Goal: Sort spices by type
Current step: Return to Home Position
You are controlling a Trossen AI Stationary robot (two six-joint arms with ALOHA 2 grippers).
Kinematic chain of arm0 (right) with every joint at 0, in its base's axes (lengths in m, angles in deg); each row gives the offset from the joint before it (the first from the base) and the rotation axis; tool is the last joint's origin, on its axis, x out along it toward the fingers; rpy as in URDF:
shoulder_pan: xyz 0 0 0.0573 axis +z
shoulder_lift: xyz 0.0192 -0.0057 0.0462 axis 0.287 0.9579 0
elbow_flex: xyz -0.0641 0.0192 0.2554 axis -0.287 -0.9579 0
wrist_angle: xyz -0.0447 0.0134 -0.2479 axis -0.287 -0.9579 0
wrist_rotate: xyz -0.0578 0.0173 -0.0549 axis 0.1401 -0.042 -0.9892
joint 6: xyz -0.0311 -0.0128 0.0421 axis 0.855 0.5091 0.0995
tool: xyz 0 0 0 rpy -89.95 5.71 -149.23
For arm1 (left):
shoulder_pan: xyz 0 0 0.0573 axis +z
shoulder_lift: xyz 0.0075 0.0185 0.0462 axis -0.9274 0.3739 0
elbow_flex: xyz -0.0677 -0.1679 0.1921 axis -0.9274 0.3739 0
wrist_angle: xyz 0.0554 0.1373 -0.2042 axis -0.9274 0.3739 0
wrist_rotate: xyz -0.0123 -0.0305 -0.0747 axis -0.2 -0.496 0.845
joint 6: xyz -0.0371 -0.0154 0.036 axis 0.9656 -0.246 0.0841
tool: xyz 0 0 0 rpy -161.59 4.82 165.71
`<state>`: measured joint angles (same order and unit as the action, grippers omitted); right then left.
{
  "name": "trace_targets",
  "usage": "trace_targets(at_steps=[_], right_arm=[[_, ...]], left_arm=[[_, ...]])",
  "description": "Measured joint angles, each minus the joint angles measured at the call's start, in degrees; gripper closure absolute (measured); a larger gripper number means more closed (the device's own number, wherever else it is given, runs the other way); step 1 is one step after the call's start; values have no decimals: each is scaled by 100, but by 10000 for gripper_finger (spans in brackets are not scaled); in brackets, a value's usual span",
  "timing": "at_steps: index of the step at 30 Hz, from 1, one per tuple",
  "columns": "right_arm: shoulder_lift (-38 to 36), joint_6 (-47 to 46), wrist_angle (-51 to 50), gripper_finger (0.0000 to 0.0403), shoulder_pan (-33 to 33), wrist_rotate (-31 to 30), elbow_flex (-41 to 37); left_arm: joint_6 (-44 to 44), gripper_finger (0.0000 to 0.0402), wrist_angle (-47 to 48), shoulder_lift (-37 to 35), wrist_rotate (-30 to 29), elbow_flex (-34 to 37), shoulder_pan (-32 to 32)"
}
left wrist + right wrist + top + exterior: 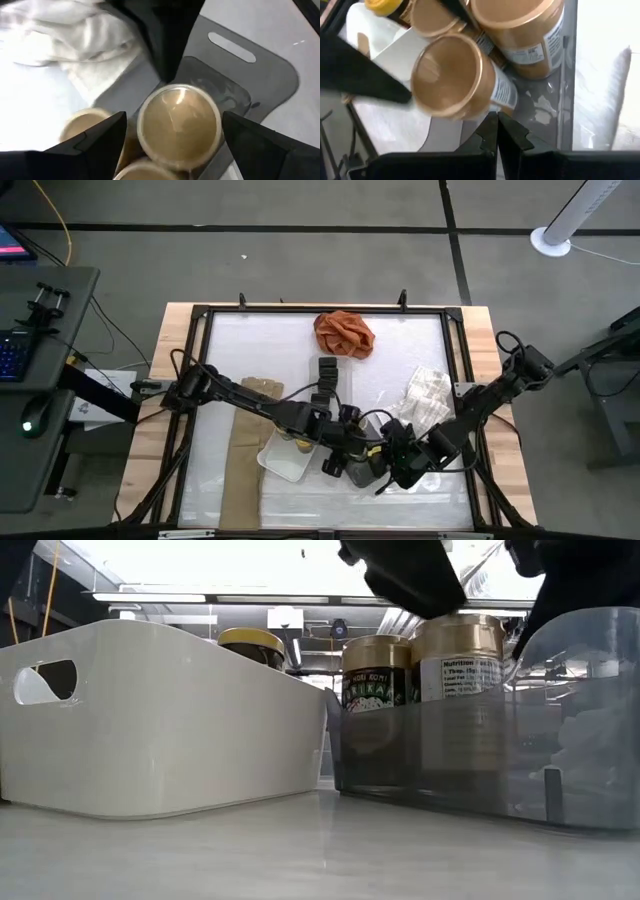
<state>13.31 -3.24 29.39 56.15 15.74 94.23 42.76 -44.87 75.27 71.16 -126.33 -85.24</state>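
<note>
Tan-lidded jars (pixel 179 125) sit in the smoky bin (pixel 600 780) under the left gripper (pixel 174 120) (spread wide); the right gripper (pixel 497 127) is pressed together.

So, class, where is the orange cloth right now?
High view: the orange cloth lies bunched at the picture's top centre, just inside the black frame, up-left of the white cloth.

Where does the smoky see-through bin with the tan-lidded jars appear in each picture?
High view: the smoky bin is low centre, right of the white bin, mostly covered.
Low view: it fills the right half.
Left wrist view: its grey floor and handle slot show beyond the tan-lidded jars.
Right wrist view: its clear wall stands beside those jars.
Shared landmark: the tan-lidded jars inside it, unseen from above.
</note>
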Motion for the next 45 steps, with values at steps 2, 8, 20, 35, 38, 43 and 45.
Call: trace_targets(at_steps=[2,8,20,35,38,43,45], right_arm=[[-89,15,-101,403,77,-2,0],[-620,15,-628,403,306,-332,0],[-1702,477,-1294,403,283,-803,0],[-1965,207,-1296,403,-19,-1054,0],[-1965,207,-1247,403,-114,-1051,0],[-1974,207,-1059,403,-219,-1049,0],[-1974,205,-1077,403,-226,-1022,0]], left_arm=[[1,89,140,-194,-122,0,13],[397,88,838,-954,-440,-4,86],[2255,87,-778,-4510,-1954,3287,229],[4180,254,-6346,-8561,-1450,9562,1556],[4278,333,-6651,-8991,-1303,10079,1409],[4294,387,-6484,-9514,-1278,10457,1137],[4164,385,-6262,-9657,-1279,10456,1076]])
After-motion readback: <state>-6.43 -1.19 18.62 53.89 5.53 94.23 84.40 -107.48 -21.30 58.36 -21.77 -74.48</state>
